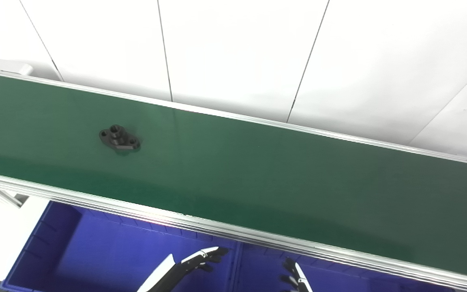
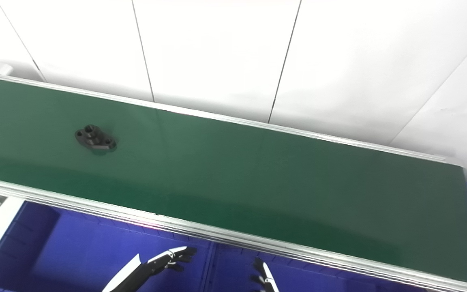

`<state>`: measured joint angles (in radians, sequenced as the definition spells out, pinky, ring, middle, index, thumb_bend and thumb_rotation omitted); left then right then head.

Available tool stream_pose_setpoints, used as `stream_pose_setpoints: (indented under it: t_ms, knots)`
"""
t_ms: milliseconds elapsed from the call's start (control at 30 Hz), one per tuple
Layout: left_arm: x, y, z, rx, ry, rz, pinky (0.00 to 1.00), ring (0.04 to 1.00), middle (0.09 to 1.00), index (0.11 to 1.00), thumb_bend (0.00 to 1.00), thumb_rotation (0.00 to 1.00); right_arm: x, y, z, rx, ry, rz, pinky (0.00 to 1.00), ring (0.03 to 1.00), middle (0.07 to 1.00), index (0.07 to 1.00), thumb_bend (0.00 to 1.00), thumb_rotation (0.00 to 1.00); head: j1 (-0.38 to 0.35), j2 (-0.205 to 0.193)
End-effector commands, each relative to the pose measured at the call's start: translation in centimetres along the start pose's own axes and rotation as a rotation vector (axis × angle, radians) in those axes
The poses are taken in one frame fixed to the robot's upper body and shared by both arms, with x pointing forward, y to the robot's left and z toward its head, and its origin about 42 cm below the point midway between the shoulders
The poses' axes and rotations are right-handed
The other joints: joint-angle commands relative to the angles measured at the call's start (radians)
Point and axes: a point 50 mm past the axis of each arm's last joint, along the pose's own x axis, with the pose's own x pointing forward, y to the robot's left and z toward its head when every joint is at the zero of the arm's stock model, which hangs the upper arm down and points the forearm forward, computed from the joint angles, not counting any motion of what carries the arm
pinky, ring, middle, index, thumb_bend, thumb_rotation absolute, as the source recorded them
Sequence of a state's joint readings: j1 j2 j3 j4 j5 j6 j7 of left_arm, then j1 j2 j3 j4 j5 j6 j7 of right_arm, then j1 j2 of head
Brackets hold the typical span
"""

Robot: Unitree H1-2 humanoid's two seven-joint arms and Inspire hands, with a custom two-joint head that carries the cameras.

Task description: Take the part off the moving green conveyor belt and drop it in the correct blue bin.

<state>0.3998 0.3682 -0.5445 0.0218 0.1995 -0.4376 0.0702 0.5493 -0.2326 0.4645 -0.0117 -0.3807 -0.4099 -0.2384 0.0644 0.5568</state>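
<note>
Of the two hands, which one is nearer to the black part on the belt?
The left hand: it hangs over the left blue bin, on the black part's side. The right hand sits farther right.

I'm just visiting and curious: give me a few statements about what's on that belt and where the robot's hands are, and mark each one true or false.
1. A black flanged part lies on the green conveyor belt. True.
2. The left hand is holding the part. False: it holds nothing and is low over a blue bin, its fingers apart.
3. The part sits toward the belt's left end. True.
4. The right hand is reaching over the belt. False: it is below the belt's near rail, mostly cut off by the picture's edge.
5. Several parts ride the belt. False: only one shows.
</note>
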Motion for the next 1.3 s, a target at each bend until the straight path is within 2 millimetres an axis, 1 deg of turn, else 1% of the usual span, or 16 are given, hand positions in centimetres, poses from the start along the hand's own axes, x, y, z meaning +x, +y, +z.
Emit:
stream_pose_setpoints:
  t_ms: [0,100,200,367,400,433,500,567,700,800,867,933,1000,1033,1133,1267]
  knots:
    - [0.0,0.3,0.4,-0.004,-0.042,0.018,0.73,0.828,0.877,0.858,0.87,0.56,0.0,-0.4,1.4,0.031,-0.094,-0.040,0.80,0.920,0.966,0.983,0.65,0.46,0.001,-0.011]
    - [0.1,0.3,0.2,-0.005,-0.037,0.015,0.73,0.829,0.877,0.857,0.88,0.57,0.3,-0.6,2.5,0.080,-0.117,-0.084,0.86,0.922,0.959,0.983,0.65,0.46,0.002,-0.020]
    - [0.3,0.2,0.2,0.000,-0.041,0.020,0.72,0.821,0.870,0.850,0.88,0.57,0.6,-1.0,3.7,0.092,-0.158,-0.113,0.84,0.909,0.956,0.979,0.64,0.47,0.010,-0.034]
    - [0.5,0.2,-0.1,0.007,-0.037,0.019,0.72,0.816,0.869,0.848,0.88,0.59,1.8,-1.9,5.3,0.094,-0.233,-0.168,0.92,0.937,0.962,0.968,0.64,0.49,0.013,-0.045]
    - [0.5,0.2,-0.1,0.009,-0.037,0.022,0.72,0.815,0.869,0.848,0.88,0.59,2.3,-2.3,5.8,0.104,-0.259,-0.181,0.86,0.903,0.949,0.966,0.66,0.51,0.014,-0.045]
    - [0.6,0.1,-0.1,0.009,-0.038,0.025,0.72,0.811,0.866,0.844,0.88,0.59,3.1,-3.0,6.6,0.116,-0.299,-0.200,0.75,0.838,0.904,0.946,0.69,0.50,0.013,-0.046]
    - [0.7,0.1,-0.1,0.009,-0.039,0.029,0.71,0.809,0.863,0.841,0.87,0.58,4.3,-4.1,7.8,0.133,-0.359,-0.227,0.64,0.769,0.853,0.933,0.74,0.52,0.010,-0.048]
    - [0.8,0.1,-0.2,0.009,-0.040,0.027,0.71,0.808,0.861,0.840,0.87,0.58,5.1,-5.1,8.9,0.144,-0.398,-0.244,0.63,0.753,0.840,0.930,0.76,0.53,0.007,-0.048]
    - [0.9,0.2,-0.3,0.008,-0.039,0.021,0.72,0.814,0.867,0.843,0.87,0.57,6.5,-7.1,10.9,0.154,-0.456,-0.258,0.68,0.768,0.843,0.926,0.77,0.46,0.000,-0.049]
    - [1.1,0.3,-0.4,0.009,-0.037,0.020,0.72,0.813,0.868,0.842,0.87,0.58,7.7,-8.7,12.0,0.119,-0.504,-0.269,0.68,0.777,0.850,0.928,0.77,0.45,-0.013,-0.051]
    - [1.2,0.4,-0.5,0.010,-0.038,0.020,0.72,0.811,0.867,0.842,0.88,0.58,8.7,-9.9,12.7,0.058,-0.517,-0.254,0.68,0.785,0.856,0.932,0.76,0.48,-0.026,-0.051]
    - [1.3,0.4,-0.5,0.010,-0.038,0.022,0.71,0.810,0.867,0.841,0.88,0.58,9.7,-11.1,13.4,0.003,-0.507,-0.207,0.70,0.804,0.868,0.911,0.78,0.55,-0.036,-0.048]
    - [1.4,0.4,-0.5,0.010,-0.037,0.024,0.71,0.813,0.868,0.839,0.88,0.57,10.8,-12.0,14.2,-0.029,-0.498,-0.170,0.72,0.812,0.869,0.889,0.79,0.55,-0.046,-0.048]
    - [1.4,0.4,-0.6,0.012,-0.038,0.024,0.71,0.815,0.869,0.840,0.87,0.57,11.4,-12.4,14.6,-0.040,-0.490,-0.153,0.73,0.812,0.867,0.881,0.81,0.52,-0.046,-0.048]
    - [1.5,0.4,-0.5,0.019,-0.042,0.025,0.71,0.814,0.868,0.841,0.87,0.57,13.0,-12.9,15.5,-0.075,-0.465,-0.112,0.72,0.825,0.870,0.893,0.87,0.53,-0.052,-0.044]
    - [1.6,0.4,-0.5,0.023,-0.046,0.023,0.71,0.811,0.866,0.840,0.88,0.59,14.4,-13.3,17.0,-0.166,-0.427,-0.073,0.72,0.828,0.865,0.896,0.87,0.51,-0.066,-0.038]
